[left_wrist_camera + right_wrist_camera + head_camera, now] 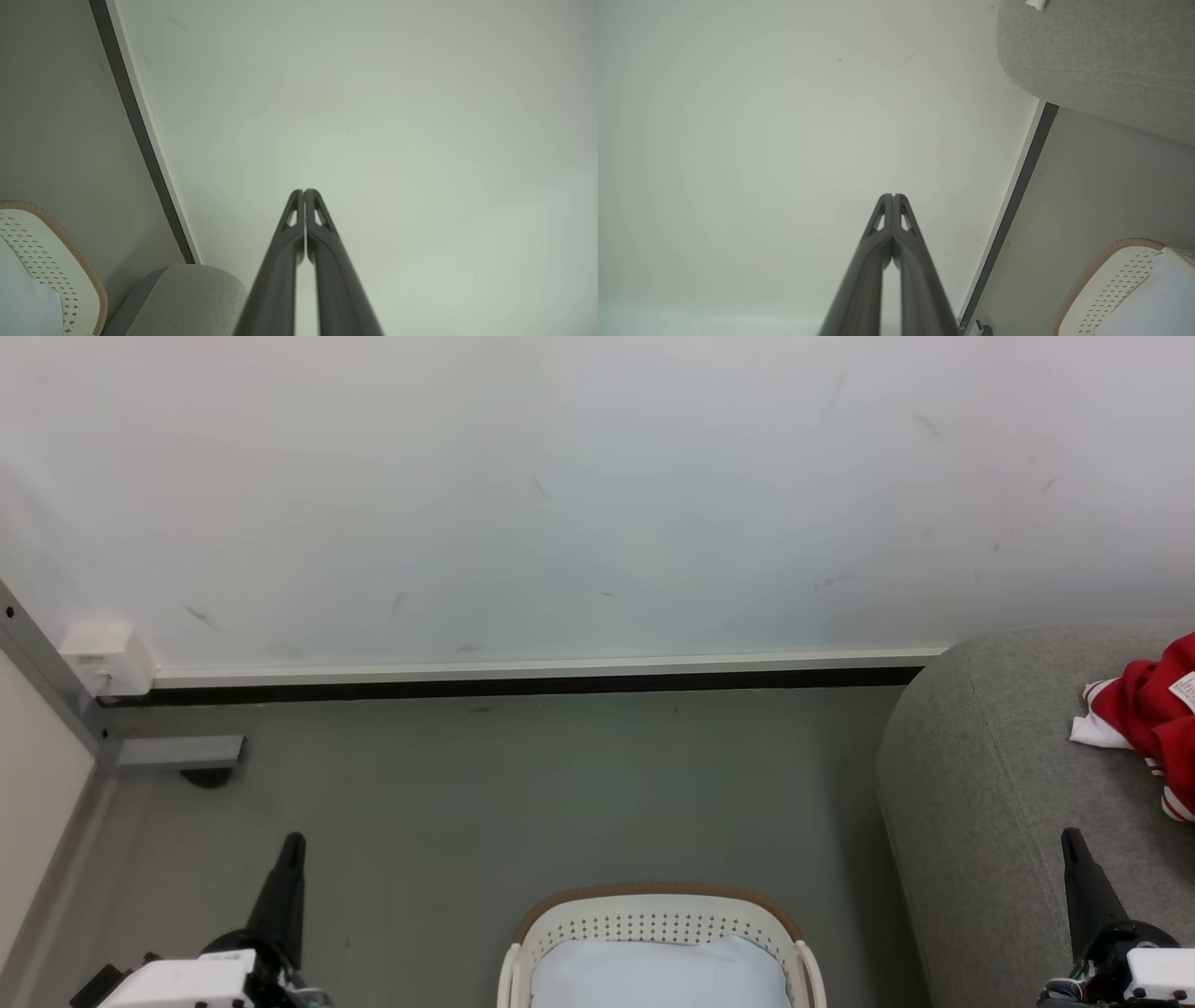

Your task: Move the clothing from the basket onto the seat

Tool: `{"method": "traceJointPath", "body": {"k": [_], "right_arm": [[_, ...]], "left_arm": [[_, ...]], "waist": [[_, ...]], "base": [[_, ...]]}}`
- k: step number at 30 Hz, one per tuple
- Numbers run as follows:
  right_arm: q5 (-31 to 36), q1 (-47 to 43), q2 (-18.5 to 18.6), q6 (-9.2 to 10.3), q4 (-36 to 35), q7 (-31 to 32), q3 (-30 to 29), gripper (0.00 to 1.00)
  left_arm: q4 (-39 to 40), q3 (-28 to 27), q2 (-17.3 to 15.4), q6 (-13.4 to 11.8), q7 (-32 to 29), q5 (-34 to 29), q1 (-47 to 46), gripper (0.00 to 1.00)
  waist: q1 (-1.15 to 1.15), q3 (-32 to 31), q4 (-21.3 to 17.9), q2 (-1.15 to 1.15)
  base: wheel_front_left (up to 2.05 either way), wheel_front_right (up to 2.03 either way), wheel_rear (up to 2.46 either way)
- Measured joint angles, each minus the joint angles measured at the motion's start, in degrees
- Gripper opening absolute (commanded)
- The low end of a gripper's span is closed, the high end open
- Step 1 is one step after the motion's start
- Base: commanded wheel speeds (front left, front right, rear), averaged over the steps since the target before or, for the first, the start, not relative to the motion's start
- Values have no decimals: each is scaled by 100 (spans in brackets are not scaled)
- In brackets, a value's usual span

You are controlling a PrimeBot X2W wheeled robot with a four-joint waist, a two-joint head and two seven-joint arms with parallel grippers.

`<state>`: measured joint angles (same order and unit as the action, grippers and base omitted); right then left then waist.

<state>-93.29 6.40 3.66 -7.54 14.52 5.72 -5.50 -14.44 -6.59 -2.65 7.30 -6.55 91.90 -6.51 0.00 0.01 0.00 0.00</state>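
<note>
The red clothing (1153, 721) with white cuffs lies bunched on the grey seat (999, 784) at the right edge of the head view. At bottom centre stands the cream basket (658, 926) with its brown rim, and inside it I see plain white liner cloth (658, 975). My left gripper (293, 843) is shut and empty over the floor, left of the basket. Over the seat's front part my right gripper (1069, 837) is shut with nothing in it. In the left wrist view the left gripper (304, 191) faces the wall, and so does the right gripper (893, 196) in its wrist view.
A white wall with a dark baseboard (523, 689) runs behind the grey floor (523, 793). A metal frame post and foot (177, 753) stand at the far left, with a small white box (107, 658) on the wall above.
</note>
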Motion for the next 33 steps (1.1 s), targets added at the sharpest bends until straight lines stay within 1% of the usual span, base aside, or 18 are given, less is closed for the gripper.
{"method": "traceJointPath", "body": {"k": [33], "right_arm": [[1,0,-10,-1,0,20,-16,0]], "left_arm": [[-1,-1,0,0,0,1,-1,0]], "waist": [[0,0,0,0]], "base": [[0,0,0]]}}
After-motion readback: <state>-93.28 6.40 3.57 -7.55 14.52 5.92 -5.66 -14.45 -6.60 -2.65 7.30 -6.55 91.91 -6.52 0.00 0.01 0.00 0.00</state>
